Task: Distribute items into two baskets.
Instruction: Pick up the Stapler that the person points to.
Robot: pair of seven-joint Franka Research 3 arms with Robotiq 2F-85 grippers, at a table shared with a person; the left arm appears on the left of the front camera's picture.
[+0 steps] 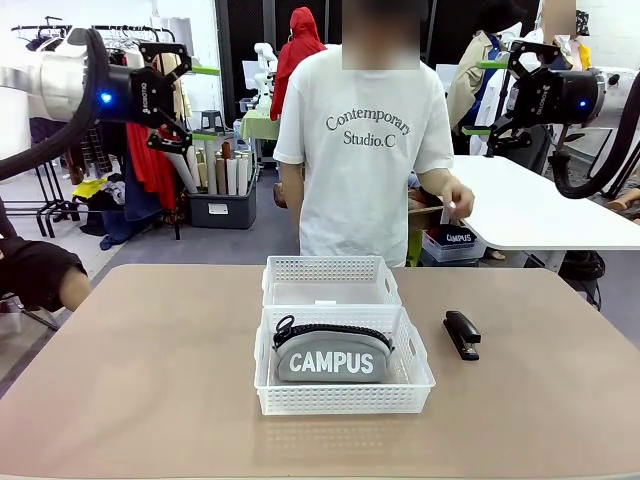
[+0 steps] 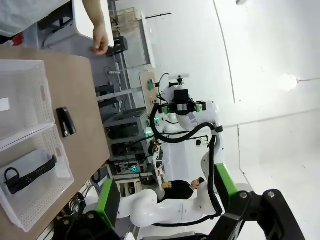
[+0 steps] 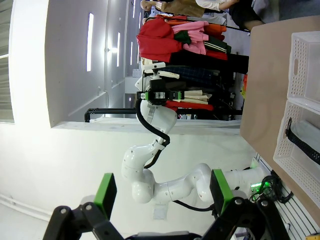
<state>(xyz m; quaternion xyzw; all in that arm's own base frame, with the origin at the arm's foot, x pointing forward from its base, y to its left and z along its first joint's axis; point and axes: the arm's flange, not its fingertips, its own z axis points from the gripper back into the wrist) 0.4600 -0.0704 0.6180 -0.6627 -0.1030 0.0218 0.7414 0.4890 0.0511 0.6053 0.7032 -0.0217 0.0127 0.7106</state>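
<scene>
Two white lattice baskets stand mid-table. The far basket [image 1: 330, 268] holds nothing I can make out. The near basket [image 1: 340, 400] holds the grey "CAMPUS" pouch [image 1: 332, 357]. A black stapler [image 1: 461, 333] lies on the table to their right. My left gripper [image 1: 185, 95] hangs high at the upper left, open and holding nothing. High at the upper right, my right gripper [image 1: 497, 98] is also open and holding nothing. In the left wrist view the green pads [image 2: 107, 202] stand wide apart, with the stapler [image 2: 65, 121] and pouch [image 2: 30, 172] far below. The right wrist view shows spread pads [image 3: 105, 192] and the near basket [image 3: 295, 165].
A person in a white T-shirt [image 1: 362, 150] stands at the far edge, one hand [image 1: 457, 205] hanging just beyond the table. A white side table [image 1: 540, 205] stands at the back right. Bare tan tabletop [image 1: 150, 380] lies around the baskets.
</scene>
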